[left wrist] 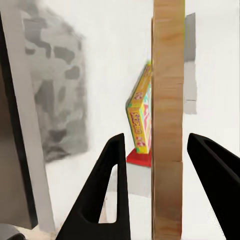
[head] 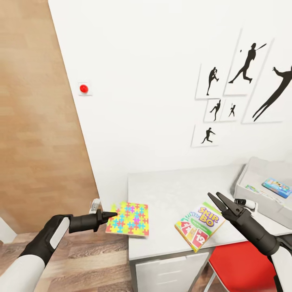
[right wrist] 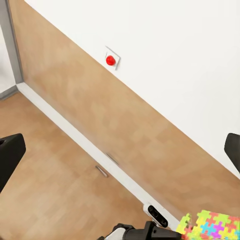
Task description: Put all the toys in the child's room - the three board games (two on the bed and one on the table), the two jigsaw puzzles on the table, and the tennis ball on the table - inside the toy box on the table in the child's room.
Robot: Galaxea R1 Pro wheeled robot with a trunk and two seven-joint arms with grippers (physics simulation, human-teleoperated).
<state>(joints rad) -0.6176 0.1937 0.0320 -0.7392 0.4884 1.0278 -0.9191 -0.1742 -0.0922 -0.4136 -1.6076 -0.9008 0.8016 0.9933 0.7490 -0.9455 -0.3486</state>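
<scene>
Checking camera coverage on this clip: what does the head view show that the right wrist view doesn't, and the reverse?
Head view brings the SKIP-BO box on the table, the toy box holding a small blue game, the posters, and the right gripper with fingers apart. Right wrist view brings a second wooden panel and the pale strip between the two. Shared: the red wall button, jigsaw puzzle, left gripper.

Both arms wear white shells over black joints, each gripper (head: 108,215) (head: 216,198) black, seemingly matte, with tapered fingers.
</scene>
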